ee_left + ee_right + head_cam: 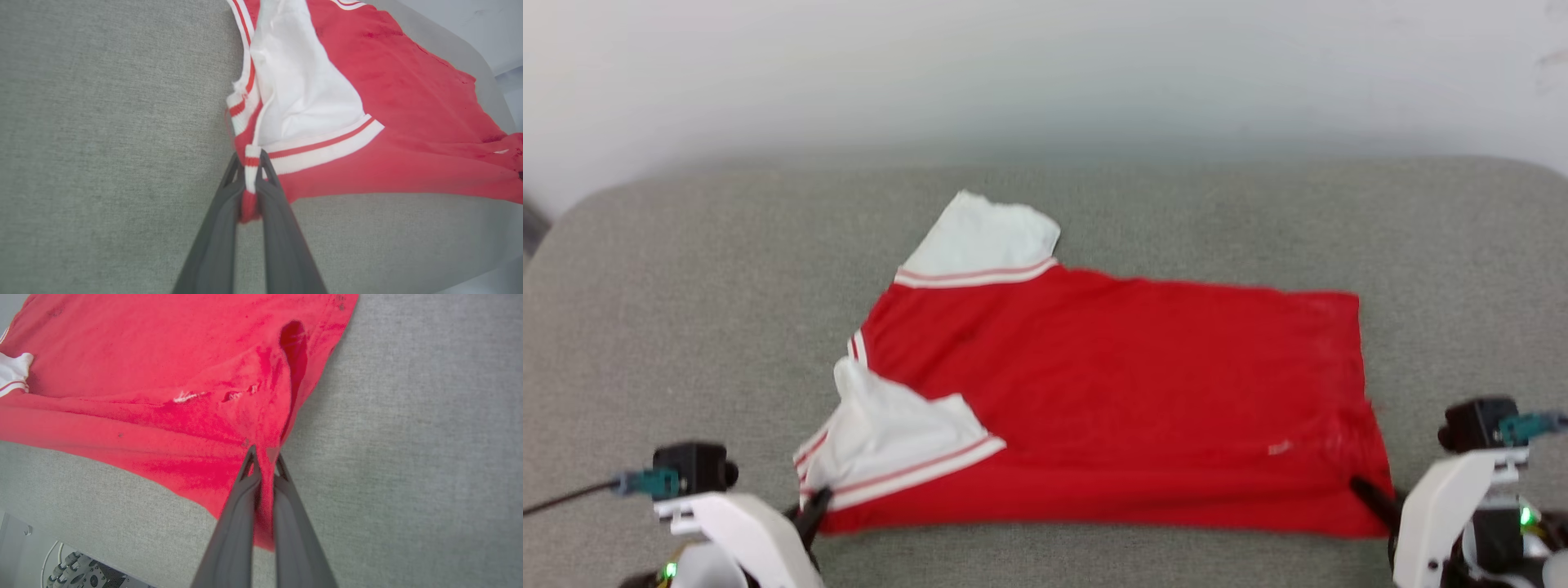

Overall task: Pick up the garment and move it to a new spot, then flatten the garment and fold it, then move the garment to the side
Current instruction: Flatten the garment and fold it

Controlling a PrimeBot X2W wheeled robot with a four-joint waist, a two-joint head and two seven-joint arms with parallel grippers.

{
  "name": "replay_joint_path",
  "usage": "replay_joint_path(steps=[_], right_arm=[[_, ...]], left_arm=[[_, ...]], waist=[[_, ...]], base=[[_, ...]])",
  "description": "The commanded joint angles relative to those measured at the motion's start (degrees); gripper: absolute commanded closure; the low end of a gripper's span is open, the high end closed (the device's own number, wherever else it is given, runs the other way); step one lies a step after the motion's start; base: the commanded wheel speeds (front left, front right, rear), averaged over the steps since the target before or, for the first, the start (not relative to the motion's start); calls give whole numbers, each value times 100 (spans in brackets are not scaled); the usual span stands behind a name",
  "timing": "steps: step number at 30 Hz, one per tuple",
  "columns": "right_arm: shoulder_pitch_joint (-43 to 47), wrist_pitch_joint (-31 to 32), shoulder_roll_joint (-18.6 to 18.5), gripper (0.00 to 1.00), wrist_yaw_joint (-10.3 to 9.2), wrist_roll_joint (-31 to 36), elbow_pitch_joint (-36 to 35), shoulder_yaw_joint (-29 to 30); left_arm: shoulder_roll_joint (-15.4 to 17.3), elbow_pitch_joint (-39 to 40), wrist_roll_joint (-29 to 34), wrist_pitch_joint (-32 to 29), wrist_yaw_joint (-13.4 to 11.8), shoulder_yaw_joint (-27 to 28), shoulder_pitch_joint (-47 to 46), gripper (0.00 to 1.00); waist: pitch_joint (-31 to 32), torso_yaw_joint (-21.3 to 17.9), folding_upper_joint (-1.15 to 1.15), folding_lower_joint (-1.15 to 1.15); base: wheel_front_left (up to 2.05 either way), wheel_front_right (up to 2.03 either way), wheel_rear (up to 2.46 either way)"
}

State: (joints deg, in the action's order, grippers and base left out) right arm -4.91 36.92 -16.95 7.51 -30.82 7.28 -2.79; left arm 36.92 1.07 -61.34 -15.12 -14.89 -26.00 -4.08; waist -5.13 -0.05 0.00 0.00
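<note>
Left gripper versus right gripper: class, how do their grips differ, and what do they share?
The left gripper pinches striped trim by a white sleeve; the right gripper pinches plain red cloth. Left gripper holds the garment's sleeve end, right gripper its hem end. Both are shut on its near edge.

Left tool point(250, 161) pinching garment point(400, 122) corner

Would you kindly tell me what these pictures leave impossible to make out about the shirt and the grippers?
- Head view: the shirt's underside faces the cushion, so any print there is hidden.
- Head view: the white mark near the hem is too small and blurred to read.
- Left wrist view: the left gripper's fingers cover how much trim they pinch.
- Right wrist view: the left edge cuts off the shirt's sleeve end.
</note>
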Motion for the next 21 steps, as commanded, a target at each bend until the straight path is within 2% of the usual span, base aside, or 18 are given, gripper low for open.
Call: replay_joint_path(steps=[1,7,8,9,10,14,21], right_arm=[[213,34,29,100,-4,-42,-39,39],[809,66,235,100,-3,9,-34,121],[850,7,259,71,-3,25,-10,104],[873,-67,269,0,-3,41,28,80],[886,-202,269,0,-3,77,49,20],[728,-1043,250,0,-3,206,-14,-150],[369,-2490,229,0,-3,671,-218,-149]], left_arm=[[47,68,-60,-1,-79,22,227,100],[1,251,-352,-13,-295,51,961,100],[-66,210,-402,35,-313,75,998,95],[-88,154,-404,25,-302,38,1028,40],[-117,99,-387,38,-286,10,1022,0],[-231,-67,-170,340,-223,35,733,0],[-232,-211,551,1088,-295,156,-35,0]], waist=[[205,-49,0,0],[380,-79,0,0],[375,-79,0,0],[366,-82,0,0],[350,-89,0,0],[301,-158,0,0],[202,-441,0,0]], base=[[0,0,0],[0,0,0],[0,0,0],[0,0,0],[0,0,0],[0,0,0],[0,0,0]])
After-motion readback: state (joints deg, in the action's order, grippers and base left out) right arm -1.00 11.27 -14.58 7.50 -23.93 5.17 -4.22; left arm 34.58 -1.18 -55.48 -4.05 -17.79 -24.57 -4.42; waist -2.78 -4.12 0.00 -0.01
